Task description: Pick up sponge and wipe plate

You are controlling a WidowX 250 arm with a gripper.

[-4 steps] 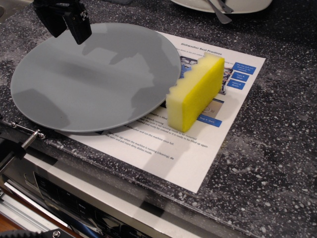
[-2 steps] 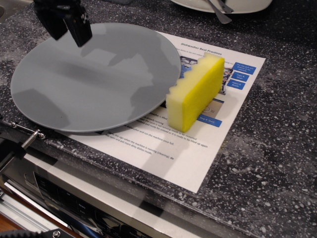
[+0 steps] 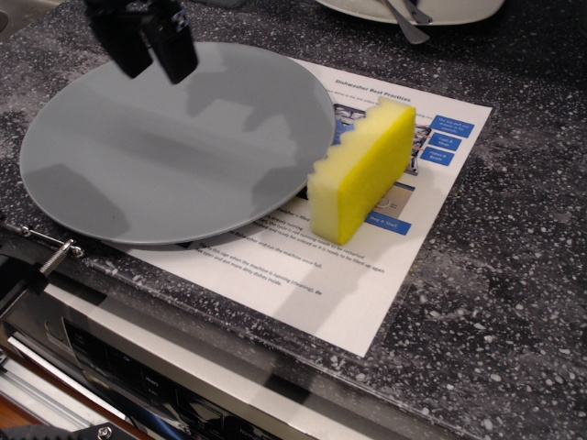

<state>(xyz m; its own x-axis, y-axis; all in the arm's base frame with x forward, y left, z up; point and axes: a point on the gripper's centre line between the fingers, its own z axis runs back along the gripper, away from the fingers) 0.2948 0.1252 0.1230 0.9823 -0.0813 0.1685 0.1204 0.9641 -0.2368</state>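
End effector (image 3: 147, 62), fingers spread and empty, hangs over the plate's (image 3: 138, 174) far-left part. Sponge (image 3: 360, 172) lies well to its right, long axis running toward the worktop's far edge.

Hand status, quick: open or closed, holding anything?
Hand: open and empty, its two black fingers apart, above the far edge of the large flat round grey plate. The thick yellow foam sponge is ungrasped, on the printed paper sheet.

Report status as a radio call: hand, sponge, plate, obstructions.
Hand open, empty, above the plate's far edge. Sponge on edge on the printed sheet, beside the plate, ungrasped. Nothing between hand and sponge.
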